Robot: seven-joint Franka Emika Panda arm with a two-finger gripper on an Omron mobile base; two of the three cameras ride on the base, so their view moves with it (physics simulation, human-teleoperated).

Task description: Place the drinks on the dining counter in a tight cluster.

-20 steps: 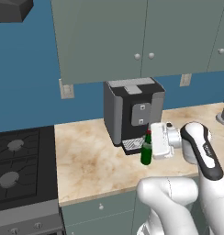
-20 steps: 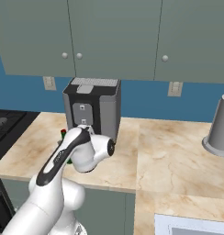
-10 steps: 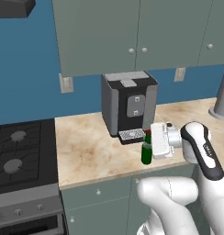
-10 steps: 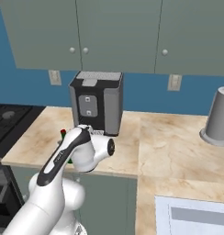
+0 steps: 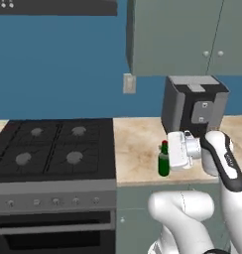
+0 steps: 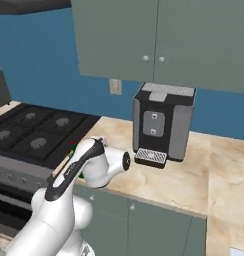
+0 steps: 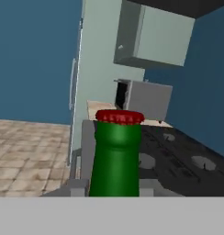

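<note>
A slim dark green bottle (image 5: pixel 163 161) with a red cap hangs upright over the front edge of the kitchen counter (image 5: pixel 137 149), just right of the stove. My gripper (image 5: pixel 169 155) is shut on it from the right side. In the hand view the same green bottle (image 7: pixel 115 158) rises close in front of the camera, its red cap at mid-frame. In the right base view my arm covers the bottle except for a sliver of green (image 6: pixel 81 174). The dining counter is out of view.
A black stove (image 5: pixel 53 149) takes up the left, also seen as the stove (image 6: pixel 36 132) from the other side. A dark coffee machine (image 5: pixel 192 106) stands at the back of the counter under grey-green wall cabinets (image 5: pixel 187 34). The hand view looks over tiled floor (image 7: pixel 26 156).
The whole picture has shifted: the base has moved, so the stove now shows in full and the coffee machine sits further right. The green bottle stays in my shut gripper.
</note>
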